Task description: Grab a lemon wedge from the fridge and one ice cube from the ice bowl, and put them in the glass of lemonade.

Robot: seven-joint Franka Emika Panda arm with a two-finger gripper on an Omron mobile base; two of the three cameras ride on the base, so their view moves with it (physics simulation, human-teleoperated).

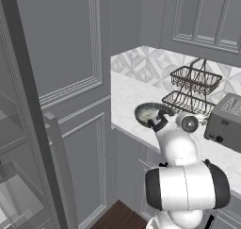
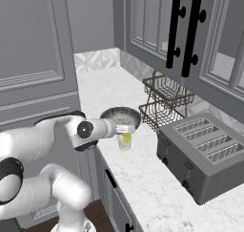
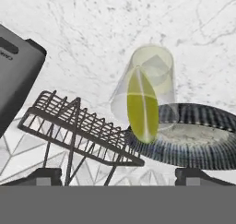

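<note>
My gripper (image 3: 120, 176) is open, its two fingertips (image 3: 44, 174) standing wide apart above the clear glass of lemonade (image 3: 147, 80) on the marble counter. The yellow-green pointed lemon wedge (image 3: 142, 105) sits inside the glass, touching neither finger. The dark ice bowl (image 3: 203, 144) with pale speckled contents sits right beside the glass. In the right base view my gripper (image 2: 125, 129) hovers just over the glass (image 2: 125, 141), with the ice bowl (image 2: 121, 116) behind it. The fridge (image 1: 19, 129) stands at the far left with its door open.
A black two-tier wire basket (image 2: 164, 102) stands behind the glass against the tiled wall. A grey toaster (image 2: 207, 154) sits to its right. Grey panelled cabinets with black handles (image 2: 183, 33) hang above the counter (image 2: 143, 188).
</note>
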